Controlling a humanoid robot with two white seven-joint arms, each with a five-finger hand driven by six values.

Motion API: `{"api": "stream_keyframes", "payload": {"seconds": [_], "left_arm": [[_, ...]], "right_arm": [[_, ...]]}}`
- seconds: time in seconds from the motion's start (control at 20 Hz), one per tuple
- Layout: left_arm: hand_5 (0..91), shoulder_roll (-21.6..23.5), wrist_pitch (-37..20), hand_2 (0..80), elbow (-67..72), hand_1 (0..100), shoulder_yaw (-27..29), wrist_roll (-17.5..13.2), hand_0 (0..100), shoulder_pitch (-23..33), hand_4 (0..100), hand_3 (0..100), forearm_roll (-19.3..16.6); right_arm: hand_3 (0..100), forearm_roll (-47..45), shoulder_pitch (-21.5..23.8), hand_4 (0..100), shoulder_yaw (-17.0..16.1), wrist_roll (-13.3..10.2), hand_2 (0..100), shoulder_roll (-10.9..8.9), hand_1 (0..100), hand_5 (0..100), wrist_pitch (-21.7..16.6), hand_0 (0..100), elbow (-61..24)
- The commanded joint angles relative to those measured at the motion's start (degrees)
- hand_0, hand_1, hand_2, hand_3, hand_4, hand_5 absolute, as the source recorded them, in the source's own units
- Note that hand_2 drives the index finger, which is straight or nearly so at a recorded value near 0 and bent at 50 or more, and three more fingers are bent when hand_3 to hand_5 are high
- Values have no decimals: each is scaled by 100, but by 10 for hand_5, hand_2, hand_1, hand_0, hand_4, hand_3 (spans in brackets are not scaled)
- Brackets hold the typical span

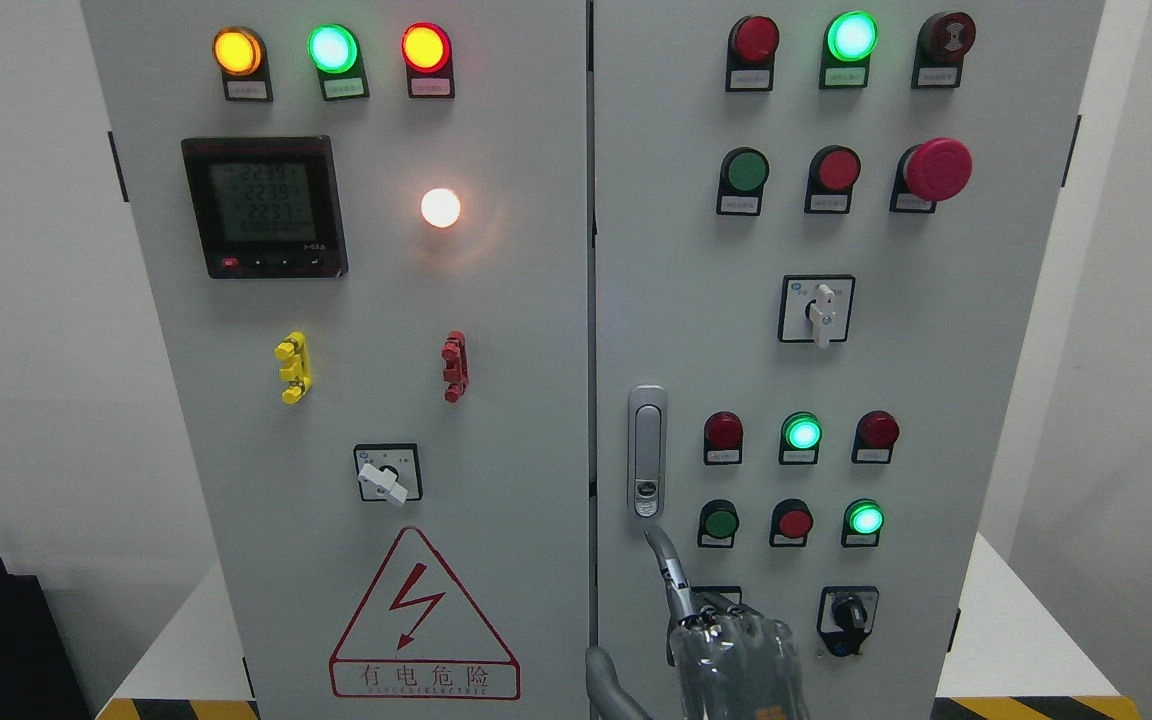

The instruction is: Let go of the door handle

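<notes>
— What is seen as the largest thing?

— A grey electrical cabinet (516,120) is seen. It fills most of the view and is closed by a left door (496,300) and a right door (986,400). It is placed on a white surface (1011,620) with a yellow and black striped edge.

— What is mounted on the left door?

— A digital meter (264,207) is fixed in the upper part, and three lit lamps are lined above it. A red warning triangle (423,620) is printed low on this door.

— And on the right door?

— Rows of red and green lamps and buttons are set there. A red mushroom button (936,168) is placed at the upper right, and a white rotary switch (817,310) is found below it.

— Where is the door handle located?

— The door handle (647,452) is mounted upright at the left edge of the right door, near the seam between the doors. It lies flat in its silver plate.

— How is the hand held?

— The right hand (736,660) is seen at the bottom edge, below the handle. Nothing is gripped by it. The forefinger (671,575) is stretched upward, and its tip is kept just under the handle plate, apart from it. The thumb (604,690) is spread to the side, and the other fingers are bent at the knuckles.
</notes>
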Motion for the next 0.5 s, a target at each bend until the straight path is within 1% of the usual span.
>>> {"api": "stream_keyframes", "payload": {"seconds": [0.0,0.1,0.45], "left_arm": [[0,0,3,0,97,389,62,-3,120,0,0,0,0],[0,0,3,0,97,389,62,-3,120,0,0,0,0],[0,0,3,0,97,389,62,-3,120,0,0,0,0]], "right_arm": [[1000,114,-382,1000,212,218,0,25,298,996,287,326,584],[1000,105,-373,1000,169,227,0,25,297,996,393,328,584],[1000,97,-356,1000,81,253,0,16,293,996,411,338,584]]}}
